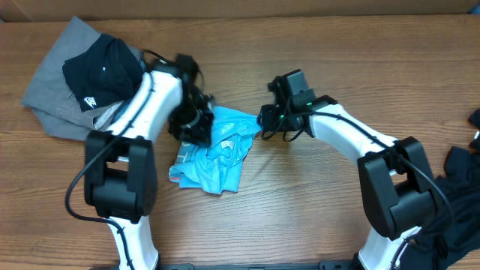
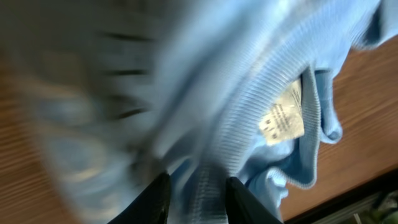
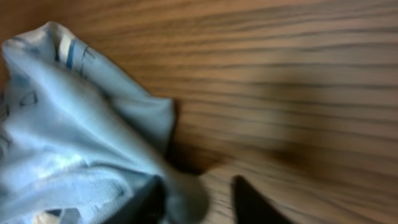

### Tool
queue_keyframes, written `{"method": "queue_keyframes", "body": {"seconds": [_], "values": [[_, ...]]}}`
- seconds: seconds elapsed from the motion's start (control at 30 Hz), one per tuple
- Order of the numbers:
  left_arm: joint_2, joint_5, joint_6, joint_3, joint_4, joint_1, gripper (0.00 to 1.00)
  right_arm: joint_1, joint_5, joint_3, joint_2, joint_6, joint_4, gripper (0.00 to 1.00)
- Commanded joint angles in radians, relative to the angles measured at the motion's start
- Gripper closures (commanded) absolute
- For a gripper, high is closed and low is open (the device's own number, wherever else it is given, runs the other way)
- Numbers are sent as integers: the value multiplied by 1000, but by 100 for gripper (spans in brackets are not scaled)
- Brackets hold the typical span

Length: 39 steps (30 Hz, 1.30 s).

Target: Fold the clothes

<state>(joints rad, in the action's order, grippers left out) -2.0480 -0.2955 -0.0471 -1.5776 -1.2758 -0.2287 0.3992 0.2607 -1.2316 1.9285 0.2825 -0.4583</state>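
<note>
A light blue T-shirt [image 1: 216, 154] lies crumpled at the table's middle. My left gripper [image 1: 199, 127] moves above its upper left part. In the left wrist view that gripper [image 2: 199, 202] is part open above the shirt's ribbed collar band [image 2: 249, 124], with a white label [image 2: 281, 121] beside it. My right gripper [image 1: 263, 120] is at the shirt's upper right corner. In the right wrist view it [image 3: 199, 202] stands open: a fold of the blue shirt [image 3: 74, 124] lies against the left finger [image 3: 149, 205], and bare wood shows before the right finger [image 3: 249, 202].
A grey T-shirt [image 1: 52, 97] with a black one [image 1: 101, 71] on top lies at the back left. More black clothes [image 1: 461, 184] lie at the right edge. Bare wooden table [image 1: 315, 202] shows in front.
</note>
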Motion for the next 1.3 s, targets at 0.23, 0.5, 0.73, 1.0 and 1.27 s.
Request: {"method": "queue_keyframes", "body": {"seconds": [0.23, 0.5, 0.73, 1.0, 1.27], "values": [[2, 37, 90, 60, 32, -32, 75, -10, 357, -14, -90, -119, -138, 44], [9, -8, 42, -93, -11, 13, 62, 128, 353, -1, -80, -95, -235, 39], [9, 51, 44, -125, -26, 44, 50, 264, 228, 16, -63, -16, -195, 34], [9, 150, 47, -102, -63, 57, 46, 293, 223, 17, -63, 32, -176, 44], [9, 108, 47, 30, 22, 72, 46, 293, 263, 17, -64, -15, -131, 41]]}}
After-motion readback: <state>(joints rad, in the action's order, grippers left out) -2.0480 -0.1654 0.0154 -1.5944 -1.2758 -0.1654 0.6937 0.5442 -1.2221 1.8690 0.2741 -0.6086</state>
